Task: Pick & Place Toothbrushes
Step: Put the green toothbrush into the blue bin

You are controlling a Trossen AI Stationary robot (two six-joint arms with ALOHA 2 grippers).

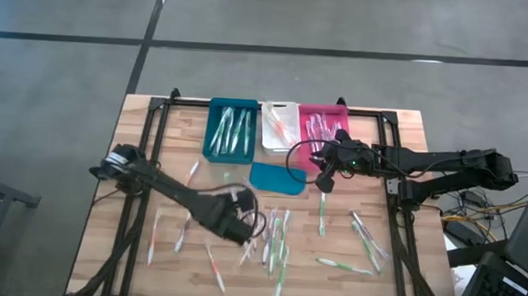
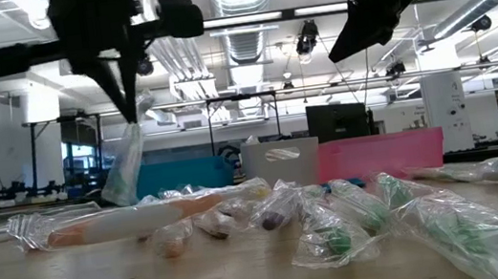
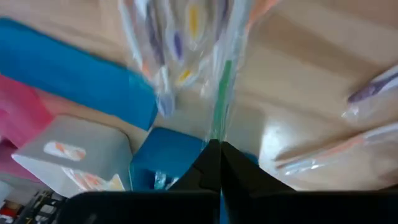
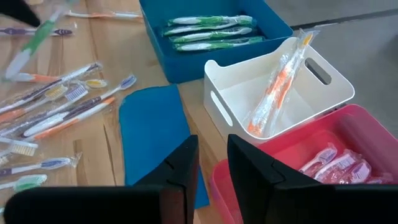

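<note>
Left pincer [image 1: 243, 228]: I'm clamped on a green toothbrush [image 3: 219, 93], mid-table.
Right pincer [image 4: 211, 165]: parted, empty, over the pink bin [image 1: 324, 120].
Tip: I carry level to the blue bin [image 1: 230, 128].

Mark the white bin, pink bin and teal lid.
white bin [image 4: 233, 93]: right wrist view, bare near wall beside the handle slot.
pink bin [image 4: 367, 124]: right wrist view, far rim.
teal lid [image 4: 152, 137]: right wrist view, middle of its flat top.
</note>
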